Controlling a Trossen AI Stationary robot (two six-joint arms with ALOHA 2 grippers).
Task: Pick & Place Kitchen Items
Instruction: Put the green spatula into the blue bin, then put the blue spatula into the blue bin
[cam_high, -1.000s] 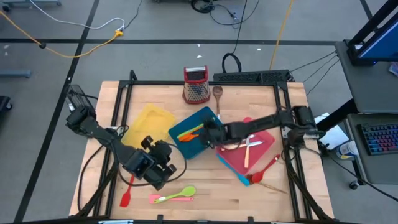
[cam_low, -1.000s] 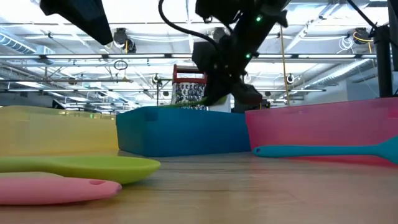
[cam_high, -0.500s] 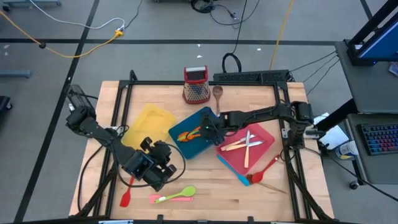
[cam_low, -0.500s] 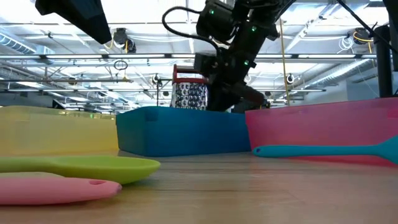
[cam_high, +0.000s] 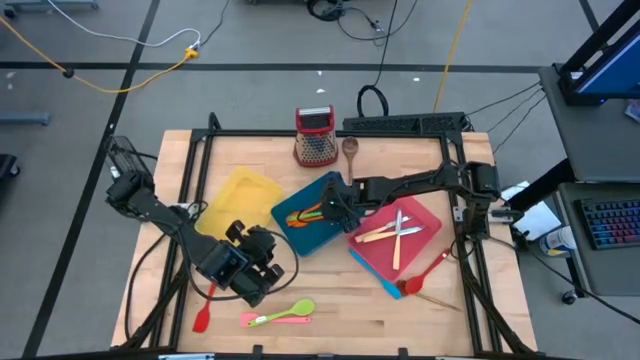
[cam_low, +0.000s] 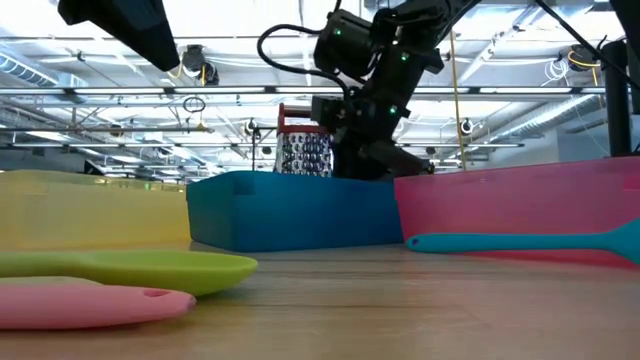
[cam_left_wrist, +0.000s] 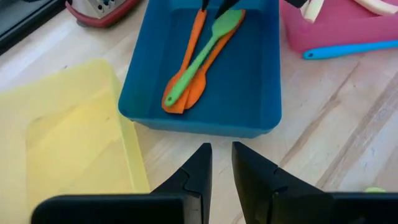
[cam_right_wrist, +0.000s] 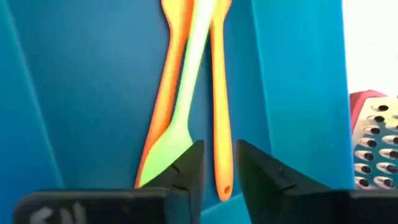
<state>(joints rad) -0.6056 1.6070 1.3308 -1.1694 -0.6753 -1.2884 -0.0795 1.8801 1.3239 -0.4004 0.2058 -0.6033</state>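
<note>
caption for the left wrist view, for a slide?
Left end effector hovers empty over the table beside the yellow tray; green spatula lies in the blue tray.

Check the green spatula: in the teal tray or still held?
In. The green spatula lies flat in the teal tray across the orange utensils; the right gripper hovers above, jaws off it.

Bright even overhead light; low-view foreground blurred.
</note>
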